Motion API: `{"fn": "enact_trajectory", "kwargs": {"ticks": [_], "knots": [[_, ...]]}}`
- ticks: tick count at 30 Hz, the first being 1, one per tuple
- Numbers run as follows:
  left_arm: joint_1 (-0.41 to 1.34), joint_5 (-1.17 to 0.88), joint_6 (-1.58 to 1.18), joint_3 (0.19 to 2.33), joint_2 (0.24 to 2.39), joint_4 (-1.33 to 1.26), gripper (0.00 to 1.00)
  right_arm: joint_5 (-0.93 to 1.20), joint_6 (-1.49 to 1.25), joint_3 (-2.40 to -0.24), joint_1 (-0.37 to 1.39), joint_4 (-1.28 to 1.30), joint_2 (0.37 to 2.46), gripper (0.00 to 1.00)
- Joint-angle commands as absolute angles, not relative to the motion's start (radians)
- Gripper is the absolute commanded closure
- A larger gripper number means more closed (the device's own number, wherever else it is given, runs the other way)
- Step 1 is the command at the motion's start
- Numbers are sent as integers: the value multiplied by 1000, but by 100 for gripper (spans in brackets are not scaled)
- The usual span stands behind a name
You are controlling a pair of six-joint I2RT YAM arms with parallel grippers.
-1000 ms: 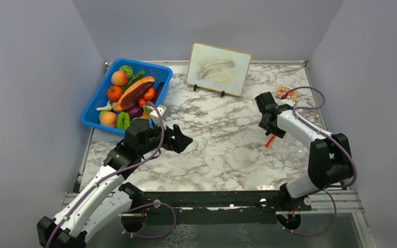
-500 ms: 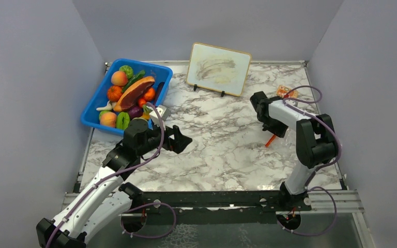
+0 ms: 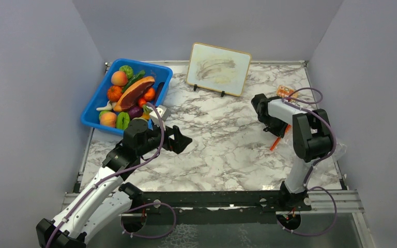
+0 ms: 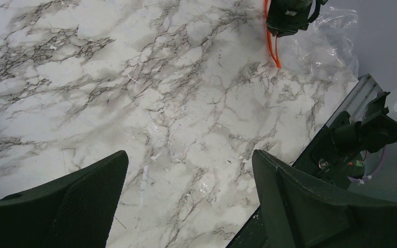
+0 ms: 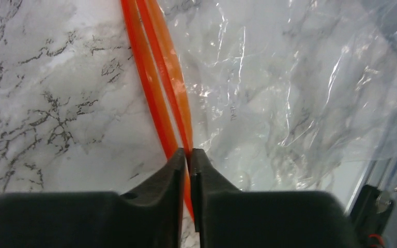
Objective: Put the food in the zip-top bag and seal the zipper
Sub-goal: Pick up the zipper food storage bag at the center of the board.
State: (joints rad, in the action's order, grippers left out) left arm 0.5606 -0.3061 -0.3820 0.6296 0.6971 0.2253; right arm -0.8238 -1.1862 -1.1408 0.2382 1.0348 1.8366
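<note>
The food (image 3: 128, 94), small glossy fruits and vegetables around a reddish-brown meat slice (image 3: 134, 91), lies heaped in the blue bin at the back left. The clear zip-top bag (image 5: 289, 98) lies flat at the table's right side, also visible as the bag (image 4: 331, 44). Its orange-red zipper (image 5: 157, 82) shows as two strips parted at the mouth. My right gripper (image 5: 188, 151) is shut on one zipper strip, near the strip's end (image 3: 275, 142). My left gripper (image 4: 188, 155) hangs open over bare marble, near the bin (image 3: 183, 139), holding nothing.
The blue bin (image 3: 94, 114) stands at the back left corner. A framed board (image 3: 218, 62) leans on a stand at the back centre. A small orange packet (image 3: 284, 92) lies at the back right. Grey walls close three sides; a metal rail (image 3: 212, 199) runs along the near edge.
My right gripper has closed onto the zipper strip, and its arm has folded up more steeply over the bag. The left arm has not moved.
</note>
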Motion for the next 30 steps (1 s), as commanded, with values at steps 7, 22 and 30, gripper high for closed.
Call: {"fn": "enact_trajectory", "kwargs": {"ticks": [7, 22, 30], "knots": [[566, -318, -364, 623, 691, 203, 7, -861, -1162, -1158, 236, 1029, 1800, 99], [566, -352, -418, 669, 772, 228, 12, -289, -610, -940, 248, 553, 1310, 99], [566, -381, -516, 735, 873, 233, 17, 158, -458, -878, 281, 470, 1113, 99]]}}
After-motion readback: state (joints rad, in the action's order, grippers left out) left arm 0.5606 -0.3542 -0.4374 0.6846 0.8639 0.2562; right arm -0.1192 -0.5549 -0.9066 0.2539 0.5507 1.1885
